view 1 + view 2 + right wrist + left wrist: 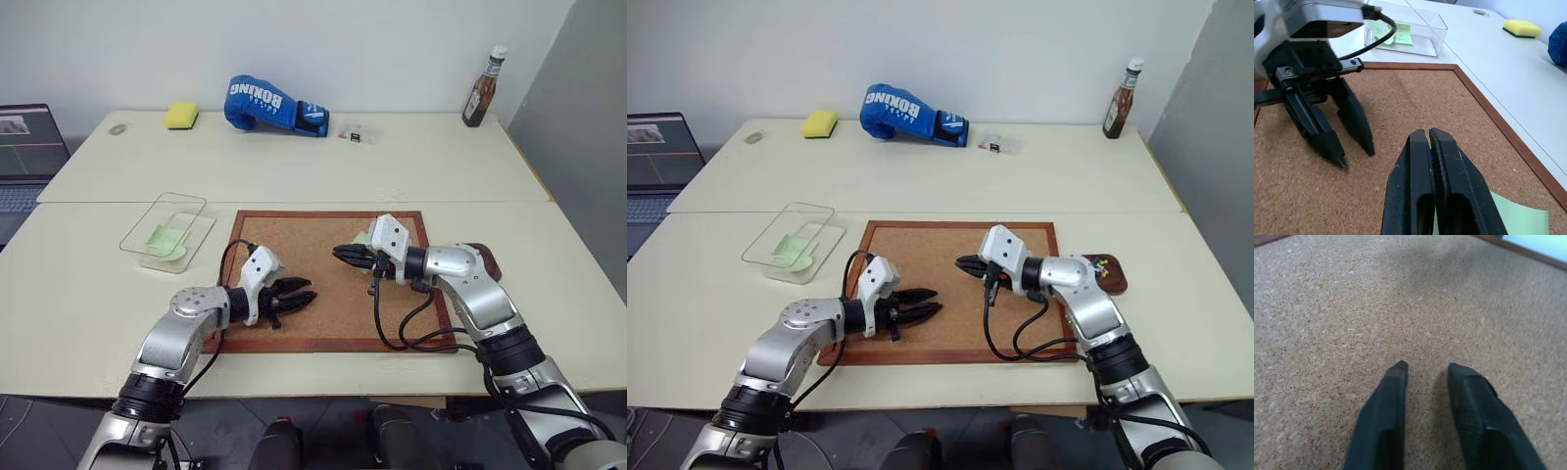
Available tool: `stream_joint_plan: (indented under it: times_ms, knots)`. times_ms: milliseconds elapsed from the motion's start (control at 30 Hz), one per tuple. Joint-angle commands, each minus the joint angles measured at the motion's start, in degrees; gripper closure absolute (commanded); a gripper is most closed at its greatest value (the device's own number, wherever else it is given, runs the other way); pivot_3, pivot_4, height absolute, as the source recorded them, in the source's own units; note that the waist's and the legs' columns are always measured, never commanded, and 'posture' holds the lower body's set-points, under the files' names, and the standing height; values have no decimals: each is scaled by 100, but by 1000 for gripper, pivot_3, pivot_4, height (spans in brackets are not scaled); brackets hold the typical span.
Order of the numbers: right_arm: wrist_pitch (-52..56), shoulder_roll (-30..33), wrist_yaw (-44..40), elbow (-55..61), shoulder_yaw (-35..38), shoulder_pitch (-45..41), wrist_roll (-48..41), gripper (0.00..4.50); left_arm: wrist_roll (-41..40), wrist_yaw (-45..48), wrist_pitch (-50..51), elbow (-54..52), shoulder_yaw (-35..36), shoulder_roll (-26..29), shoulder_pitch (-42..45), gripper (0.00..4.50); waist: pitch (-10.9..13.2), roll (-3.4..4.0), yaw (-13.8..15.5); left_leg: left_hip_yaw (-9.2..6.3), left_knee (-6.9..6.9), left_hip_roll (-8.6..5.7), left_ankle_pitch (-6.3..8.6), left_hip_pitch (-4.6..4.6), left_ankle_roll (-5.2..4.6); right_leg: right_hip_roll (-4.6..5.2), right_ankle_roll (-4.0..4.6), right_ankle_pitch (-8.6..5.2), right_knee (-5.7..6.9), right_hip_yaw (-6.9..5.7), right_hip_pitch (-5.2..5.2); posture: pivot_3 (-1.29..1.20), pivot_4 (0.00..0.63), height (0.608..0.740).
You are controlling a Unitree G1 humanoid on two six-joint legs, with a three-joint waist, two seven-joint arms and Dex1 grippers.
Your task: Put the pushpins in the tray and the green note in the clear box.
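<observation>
My left gripper (306, 291) hovers low over the corkboard (294, 235), open, with nothing between its fingers (1391, 396). Facing it across a short gap, my right gripper (338, 253) points left and is shut; I cannot tell whether anything tiny is pinched at its tips (1427, 131). A pale green note (1518, 218) lies on the cork beneath the right gripper. The clear box (157, 211) stands left of the board with a green paper (165, 238) inside. The dark brown tray (1114, 281) sits beside the board's right edge, behind my right forearm, with small coloured pushpins (1099, 263) in it.
At the table's back lie a blue boxing glove (265, 103), a yellow sponge (181, 116), a tiny clear case (353, 132) and a brown sauce bottle (482, 90). A laptop (24, 147) stands off the left edge. My right arm's cable loops over the board's front right corner.
</observation>
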State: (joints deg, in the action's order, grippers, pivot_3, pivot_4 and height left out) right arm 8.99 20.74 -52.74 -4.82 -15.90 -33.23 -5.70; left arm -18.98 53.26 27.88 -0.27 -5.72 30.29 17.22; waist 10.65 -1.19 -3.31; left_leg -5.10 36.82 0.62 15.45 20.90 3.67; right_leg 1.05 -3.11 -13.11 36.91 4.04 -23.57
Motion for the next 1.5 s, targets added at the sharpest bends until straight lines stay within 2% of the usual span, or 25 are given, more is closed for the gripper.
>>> stream_joint_plan:
  times_ms: [33,400,700,800,1100,1300,1500]
  knots:
    - [-402,110,-212,2,-41,-190,77,4500,-565,-101,604,-236,508,-15,150,2050,4,-4,0,0,0,0,0,1,0,0,-1,1,0,0,0,0,150,740]
    - [-782,169,-240,-312,-7,-378,172,4500,-1971,-533,1960,-762,1370,-268,189,58,11,-8,1,0,-10,1,0,11,1,1,-15,9,-4,-1,-13,0,150,740]
    - [-2162,573,-563,-385,-416,-358,746,4500,-3009,-988,2840,-421,2038,-504,700,17,15,-12,-1,1,-8,0,0,11,1,0,-16,9,-3,-1,-12,0,150,740]
    - [-2056,475,-352,-581,-232,-524,663,4500,-3123,-1058,2914,-415,2068,-506,778,17,16,-14,-12,2,-9,0,0,12,2,1,-16,9,-4,0,-13,0,150,740]
    - [-3860,829,-542,-828,-748,-645,1343,4500,-3491,-1380,3149,-357,2119,-726,977,17,18,-17,0,1,-8,-1,0,12,3,1,-15,10,-5,0,-12,0,150,740]
    - [-3229,547,-399,-1044,-443,-810,906,4500,-3499,-1340,3155,-244,2136,-642,1176,17,19,-19,-12,0,-6,-1,-1,10,4,1,-15,11,-1,1,-12,0,150,740]
    - [-2332,338,-36,-1023,29,-987,593,4500,-3504,-1435,3000,-438,2222,-674,888,17,19,-18,-1,-1,-5,-1,-1,10,5,2,-14,11,-1,1,-11,0,150,740]
